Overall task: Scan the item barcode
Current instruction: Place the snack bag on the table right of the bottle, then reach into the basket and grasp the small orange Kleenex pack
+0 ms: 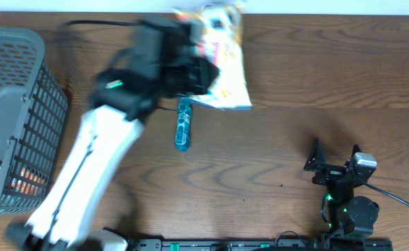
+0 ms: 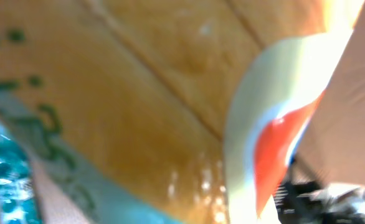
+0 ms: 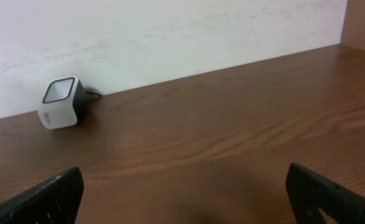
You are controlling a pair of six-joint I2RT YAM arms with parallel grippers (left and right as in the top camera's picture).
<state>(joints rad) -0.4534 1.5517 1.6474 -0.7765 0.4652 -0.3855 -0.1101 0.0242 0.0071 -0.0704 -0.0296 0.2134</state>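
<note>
Snack bag (image 1: 229,70), one, clamped in left jaws; right jaws gape; one teal tube (image 1: 183,125), one scanner (image 3: 61,102).

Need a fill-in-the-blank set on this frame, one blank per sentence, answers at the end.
1. The left gripper is shut on the ____.
2. The right gripper hangs over bare wood with its jaws ____.
3. The teal tube lies flat on the ____.
4. The scanner shows only in the ____ wrist view.

Missing words: snack bag; open; table; right.
</note>
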